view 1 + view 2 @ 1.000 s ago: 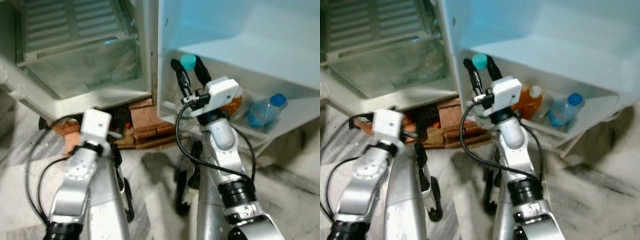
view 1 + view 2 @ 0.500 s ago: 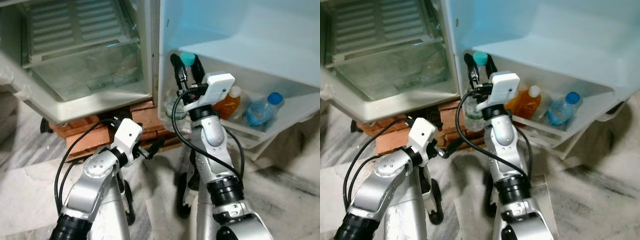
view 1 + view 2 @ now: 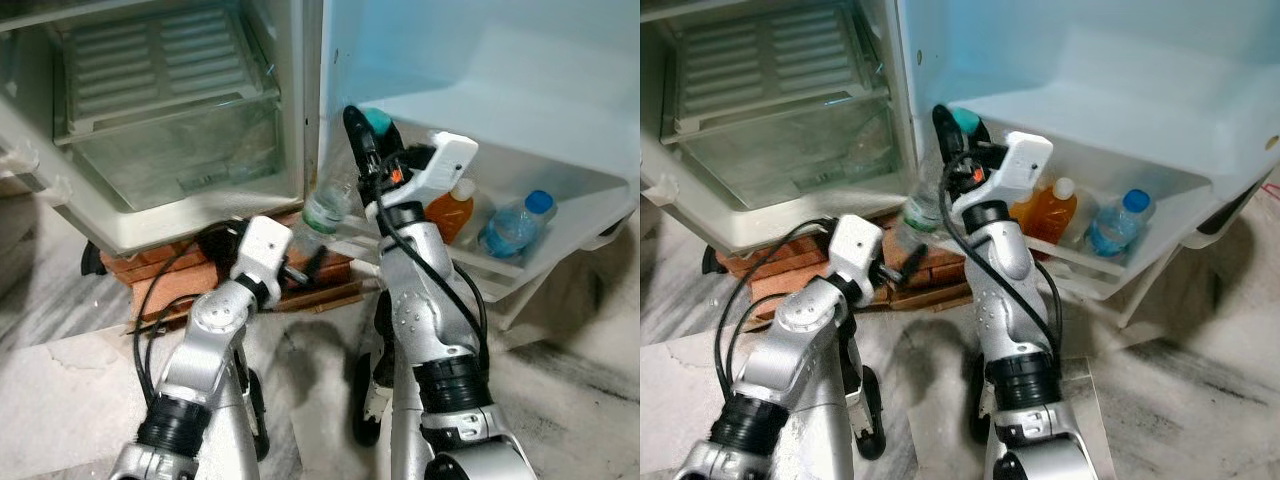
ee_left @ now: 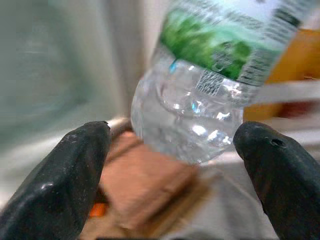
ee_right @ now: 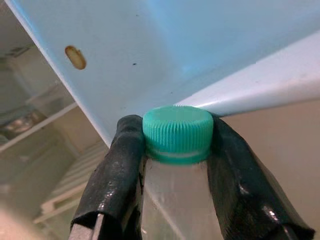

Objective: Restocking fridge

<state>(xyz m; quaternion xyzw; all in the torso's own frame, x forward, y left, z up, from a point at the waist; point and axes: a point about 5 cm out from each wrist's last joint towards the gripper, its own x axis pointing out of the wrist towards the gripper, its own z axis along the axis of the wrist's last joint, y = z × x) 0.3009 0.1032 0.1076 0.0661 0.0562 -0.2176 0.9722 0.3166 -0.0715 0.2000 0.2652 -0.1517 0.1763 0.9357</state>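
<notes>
On the left, the fridge (image 3: 160, 150) stands open on bricks (image 3: 170, 275), its clear drawer (image 3: 180, 165) showing nothing inside. Nearer, the left hand (image 3: 305, 270) reaches toward the door with its fingers spread wide and holding nothing; its wrist view shows the base of the water bottle (image 4: 200, 95) hanging between the two black fingertips (image 4: 65, 170), apart from both. To its right, that water bottle (image 3: 328, 205) hangs tilted at the near-left corner of the door shelf (image 3: 520, 265), carried by the right hand (image 5: 176, 150), whose fingers are clamped on the neck just under the teal cap (image 5: 178, 129). The bottle looks full, so fairly heavy, with thin, smooth plastic walls that would dent and slip; the stiff ridged neck is the sounder hold, with support under the base. Further right on the shelf stand two orange juice bottles (image 3: 452, 208) and one blue-capped bottle (image 3: 515, 225). That makes four bottles in all and two hands.
</notes>
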